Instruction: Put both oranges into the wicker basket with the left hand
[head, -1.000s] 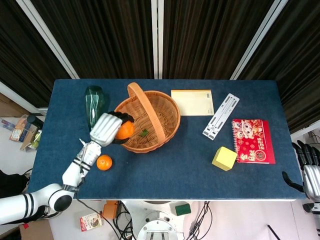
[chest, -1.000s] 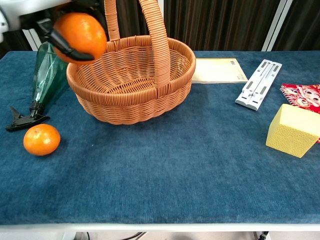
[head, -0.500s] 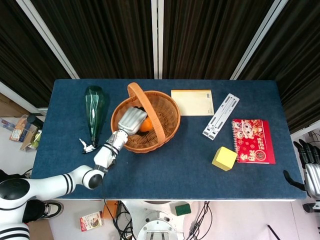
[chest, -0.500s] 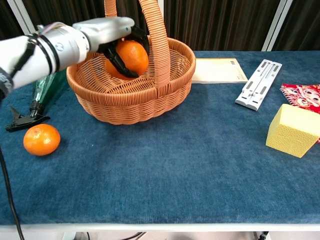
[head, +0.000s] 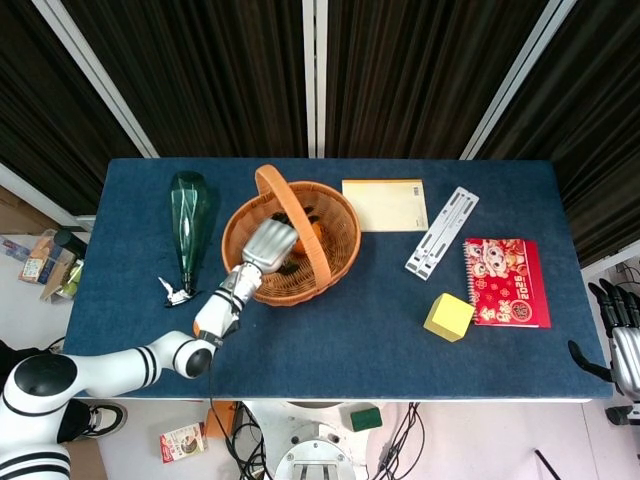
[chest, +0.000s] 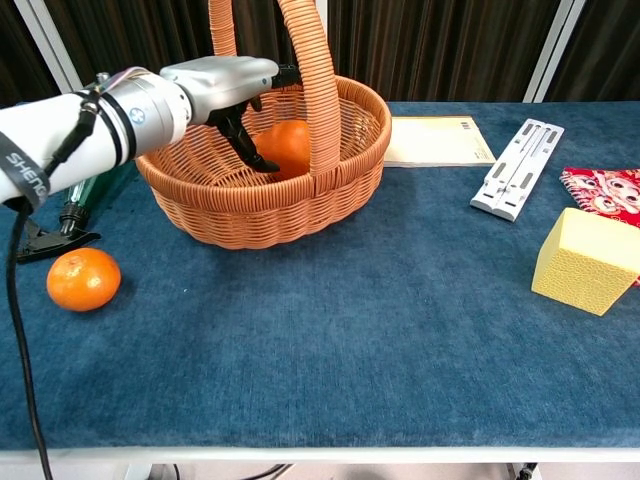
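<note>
**One orange in the basket, one on the cloth**

The table (head: 330, 340), covered in blue cloth, carries everything. The basket (chest: 340, 190) stands left of centre, its tall handle arching over the middle. The left hand (chest: 222, 80) reaches over the near-left rim into the basket, palm down, dark fingers (chest: 243, 140) pointing down beside the first orange (chest: 288, 146). That orange sits low inside, against the base of the handle. The fingers look spread and slack. Whether a fingertip touches the fruit I cannot tell, but nothing appears clasped, so I judge the hand empty and loosened.

The second orange (chest: 83, 279) lies on the cloth near the front-left corner, well apart from the basket and just in front of a green bottle (head: 188, 215) lying on its side. In the head view the forearm covers this orange almost wholly.

The orange is probably light, round and firm with a slightly yielding skin, and apt to roll on the cloth. A wrap from above, fingers spread around its widest part and thumb opposite, should hold it; a hard squeeze is not needed.

The right hand (head: 622, 340) hangs at the far right frame edge, off the table, fingers up and apart, holding nothing. It is partly cut off. The basket's floor behind the handle is hidden in the chest view.
</note>
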